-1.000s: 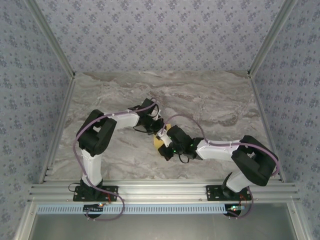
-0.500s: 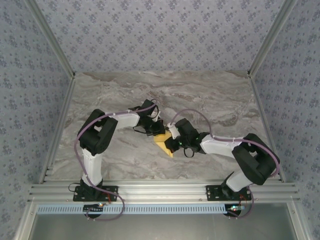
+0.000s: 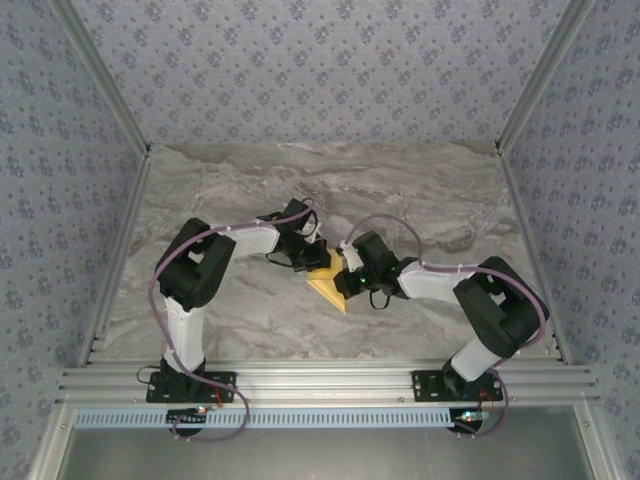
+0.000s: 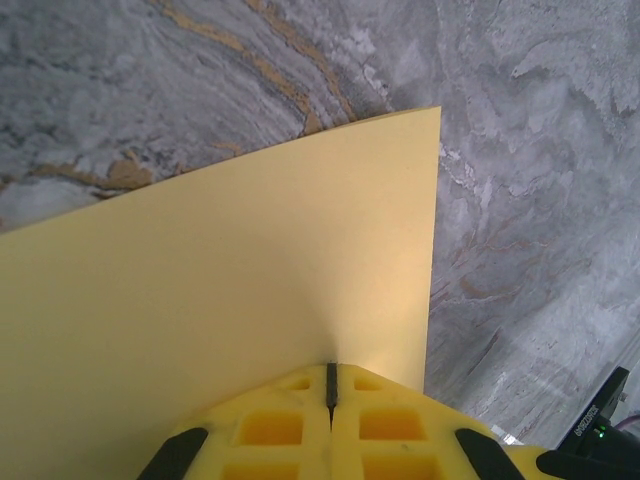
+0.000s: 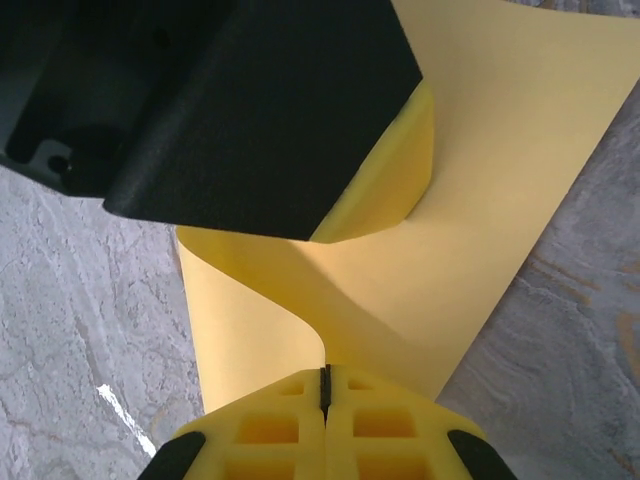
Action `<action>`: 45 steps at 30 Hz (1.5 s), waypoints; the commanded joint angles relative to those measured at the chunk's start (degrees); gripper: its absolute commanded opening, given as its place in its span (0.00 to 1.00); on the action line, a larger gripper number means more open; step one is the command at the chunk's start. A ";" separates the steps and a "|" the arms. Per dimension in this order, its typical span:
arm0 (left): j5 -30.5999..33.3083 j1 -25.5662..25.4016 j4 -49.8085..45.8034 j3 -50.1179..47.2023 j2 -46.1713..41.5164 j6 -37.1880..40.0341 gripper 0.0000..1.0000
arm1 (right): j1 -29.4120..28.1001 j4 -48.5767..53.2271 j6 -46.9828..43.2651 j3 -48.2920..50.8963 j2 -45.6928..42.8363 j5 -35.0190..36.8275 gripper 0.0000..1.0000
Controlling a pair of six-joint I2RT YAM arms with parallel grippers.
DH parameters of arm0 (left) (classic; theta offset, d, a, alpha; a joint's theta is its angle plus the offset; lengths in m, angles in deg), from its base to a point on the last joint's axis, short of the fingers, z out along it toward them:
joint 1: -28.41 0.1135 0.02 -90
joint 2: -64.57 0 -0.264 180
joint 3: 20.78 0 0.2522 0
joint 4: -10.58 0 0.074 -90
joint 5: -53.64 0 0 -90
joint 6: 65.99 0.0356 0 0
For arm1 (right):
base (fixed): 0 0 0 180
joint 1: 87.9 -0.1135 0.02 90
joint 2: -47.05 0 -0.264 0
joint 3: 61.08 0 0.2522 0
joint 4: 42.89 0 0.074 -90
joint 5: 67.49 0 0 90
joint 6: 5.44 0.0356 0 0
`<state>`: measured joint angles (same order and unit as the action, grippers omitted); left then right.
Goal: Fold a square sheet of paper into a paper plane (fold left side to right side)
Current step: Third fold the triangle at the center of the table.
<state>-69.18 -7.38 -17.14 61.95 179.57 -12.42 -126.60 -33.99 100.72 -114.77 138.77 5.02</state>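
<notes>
top external: left gripper (image 3: 320,262) presses down the square sheet of paper (image 3: 329,291) and right gripper pinches it, arching it for folding.

No writing can be read anywhere here. A black part (image 4: 597,415) at the near right corner of the left wrist view carries a short line of white lettering (too small and blurred to make out). The sheet of paper (image 4: 220,290) is plain yellow on every side that shows. The wallpaper (image 3: 320,70) behind the table bears a small flower pattern, not letters.
</notes>
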 commanded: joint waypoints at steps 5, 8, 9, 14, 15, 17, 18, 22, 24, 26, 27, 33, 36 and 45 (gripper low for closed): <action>0.89 -0.81 -2.16 0.82 2.13 1.08 0.04 | 0.55 1.65 1.15 -1.12 1.45 -0.72 0.00; 0.88 -0.85 -2.19 0.86 2.14 1.09 0.04 | 0.51 1.83 1.21 -0.72 1.53 -0.43 0.00; 0.95 -0.84 -2.22 0.82 2.14 1.10 0.04 | 0.55 1.93 1.32 -0.72 1.45 -0.34 0.00; 0.97 -0.86 -2.17 0.83 2.10 1.00 0.04 | 0.58 1.60 1.51 0.28 0.76 0.71 0.00; 1.00 -0.79 -2.22 0.82 2.15 1.01 0.04 | 0.67 1.61 1.52 0.36 0.76 0.71 0.00; 1.00 -0.84 -2.17 0.82 2.15 1.00 0.04 | 0.75 1.70 1.59 0.16 0.85 0.79 0.00; 1.00 -0.82 -2.21 0.82 2.09 1.04 0.04 | 0.81 1.73 1.58 0.05 0.92 0.72 0.00; 1.00 -0.80 -2.22 0.73 2.15 0.96 0.04 | 0.79 1.97 1.40 -0.18 1.03 0.76 0.00; 1.00 -0.82 -2.21 0.77 2.16 0.92 0.04 | 0.84 1.97 1.36 -0.17 1.07 0.73 0.00; 1.00 -0.83 -2.21 0.85 2.16 0.98 0.04 | 0.88 2.12 1.34 -0.33 1.35 0.63 0.00; 1.00 -0.82 -2.15 0.82 2.15 0.96 0.04 | 0.90 2.15 1.35 -0.29 1.52 0.67 0.00; 1.00 -0.86 -2.17 0.88 2.15 0.97 0.04 | 0.77 2.93 1.22 -0.53 2.49 0.55 0.00; 0.91 -1.01 -2.15 0.89 2.07 0.92 0.04 | 0.69 3.71 1.00 -0.91 3.15 0.78 0.00; 2.21 -0.72 -5.62 2.88 -0.33 2.35 0.11 | -0.22 6.40 0.11 -1.43 4.95 1.81 0.00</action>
<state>-68.37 -7.66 -18.60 62.76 179.57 -11.79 -126.22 -31.72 101.29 -115.95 141.35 5.13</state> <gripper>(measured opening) 0.105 0.026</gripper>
